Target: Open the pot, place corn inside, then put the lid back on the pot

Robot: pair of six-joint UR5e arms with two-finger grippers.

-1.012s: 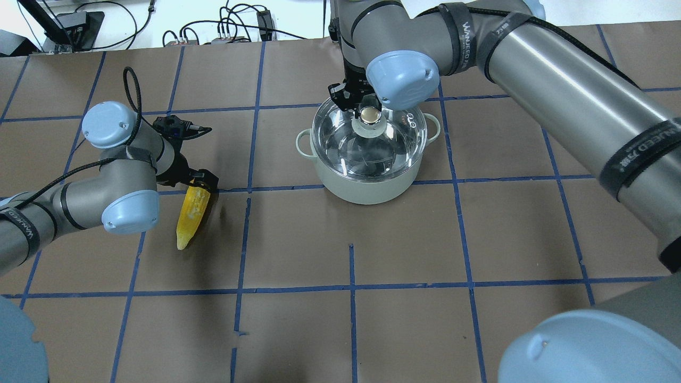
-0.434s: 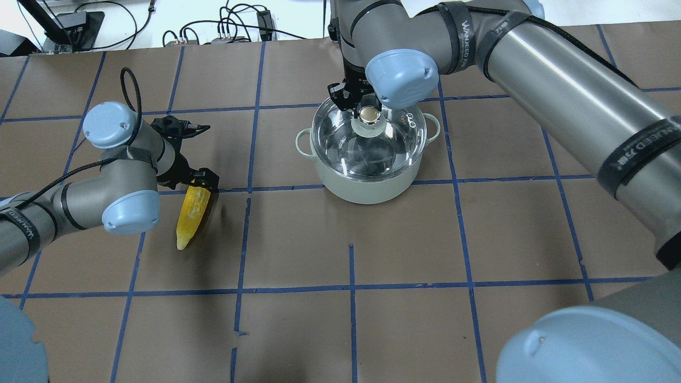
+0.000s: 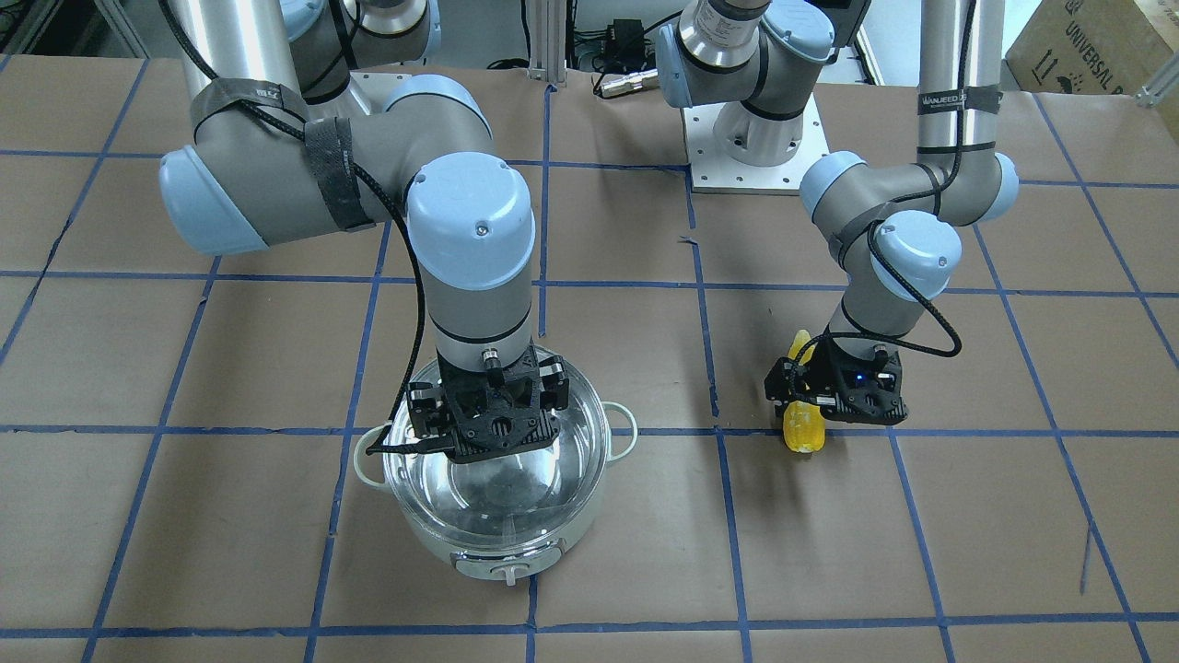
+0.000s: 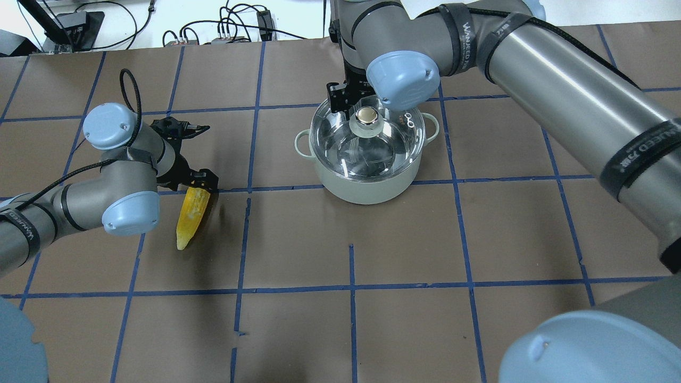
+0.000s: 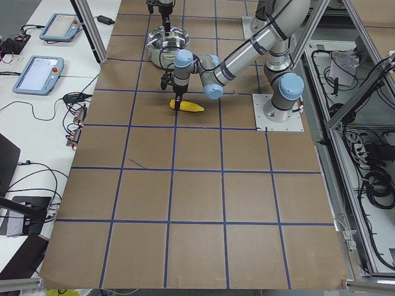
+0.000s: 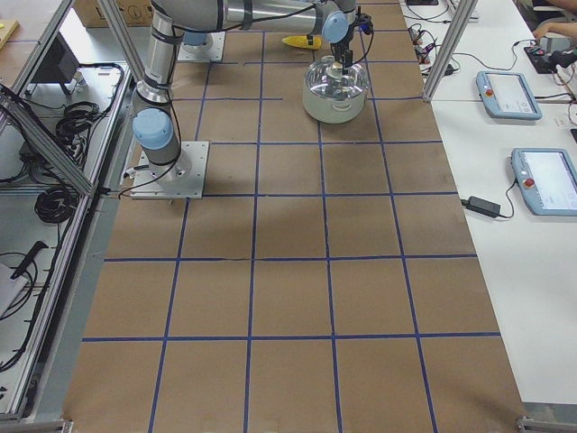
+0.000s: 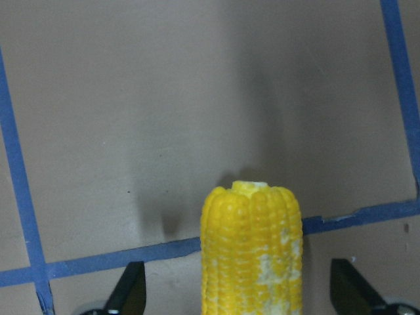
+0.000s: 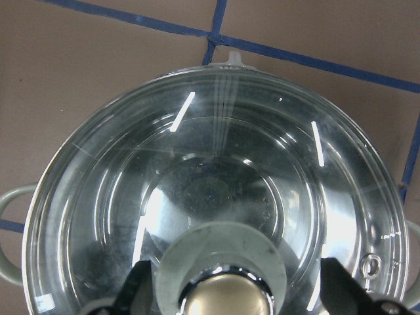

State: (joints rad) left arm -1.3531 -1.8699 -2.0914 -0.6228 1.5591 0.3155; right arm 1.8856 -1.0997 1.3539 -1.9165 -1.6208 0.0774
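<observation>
Not much has moved in the last second, just the right hand opening wide over the knob. The pot sits mid-counter with the glass lid still seated on it. That hand's fingers are spread wide either side of the knob, not pinching yet, so I'd guess it's lining up the lift. Well off to the side, the corn lies flat on the counter. The left hand straddles its fat end, open too, probably so it's ready once the lid's off.
</observation>
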